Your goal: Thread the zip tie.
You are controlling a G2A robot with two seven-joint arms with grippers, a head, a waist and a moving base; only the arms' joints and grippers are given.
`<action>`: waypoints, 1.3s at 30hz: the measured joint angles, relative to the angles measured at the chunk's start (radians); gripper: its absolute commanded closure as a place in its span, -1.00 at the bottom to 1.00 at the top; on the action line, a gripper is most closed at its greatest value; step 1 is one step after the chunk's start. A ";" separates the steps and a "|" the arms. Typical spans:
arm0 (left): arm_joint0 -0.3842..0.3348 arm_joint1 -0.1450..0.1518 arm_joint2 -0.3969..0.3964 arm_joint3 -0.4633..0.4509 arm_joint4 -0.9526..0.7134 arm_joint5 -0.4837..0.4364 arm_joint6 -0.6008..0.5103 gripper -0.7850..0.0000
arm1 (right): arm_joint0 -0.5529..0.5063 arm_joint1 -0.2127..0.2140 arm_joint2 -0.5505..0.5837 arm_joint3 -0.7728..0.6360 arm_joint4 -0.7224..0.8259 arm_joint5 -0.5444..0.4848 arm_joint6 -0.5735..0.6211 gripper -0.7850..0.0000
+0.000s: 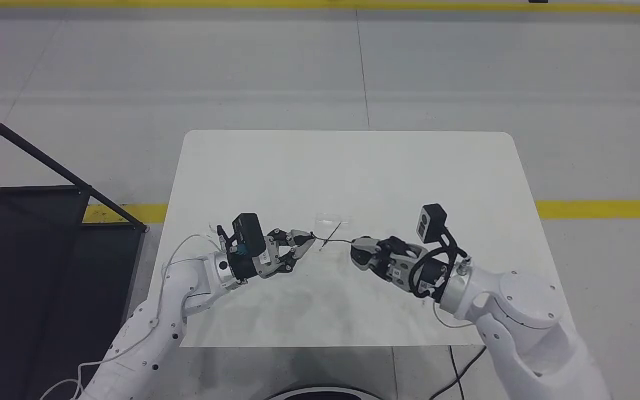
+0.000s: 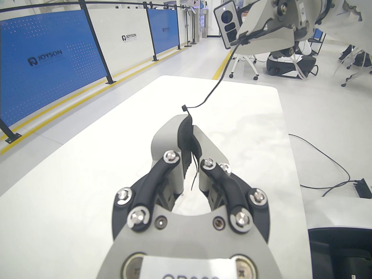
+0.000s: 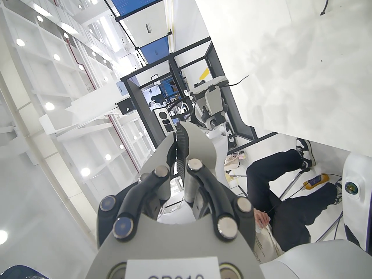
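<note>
- Grey-shelled left gripper (image 2: 189,123): its pads are seen pressed together on the zip tie (image 2: 215,85), which is held above the left half of the white table (image 1: 450,180). A short thin end is seen trailing back between the fingers.
- Zip tie: its small square head is found just beyond the left fingertips. From there the black strap is carried in a slack curve across to the other arm. Whether the tip is passed through the head cannot be told.
- Right gripper (image 2: 241,39): its fingers are closed on the far end of the strap, near the table's middle.
- Risk, as judged: if the arms are drawn too far apart, the thin strap may be pulled from one grip. If they are brought together askew, the strap may be buckled and the head missed.
</note>
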 measured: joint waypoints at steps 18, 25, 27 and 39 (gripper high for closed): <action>0.000 0.000 0.000 0.000 0.000 0.000 0.000 1.00 | -0.025 -0.008 -0.010 0.000 0.021 -0.085 -0.037 1.00; 0.000 0.000 0.000 0.000 0.000 0.000 0.000 1.00 | 0.002 -0.007 -0.033 0.002 -0.012 -0.025 -0.028 1.00; 0.000 0.000 0.000 0.000 0.000 0.000 0.000 1.00 | 0.014 -0.007 -0.042 0.002 -0.026 -0.003 -0.026 1.00; 0.000 0.000 0.000 0.000 0.000 0.000 0.000 1.00 | 0.073 -0.006 -0.094 0.009 -0.088 0.096 -0.015 1.00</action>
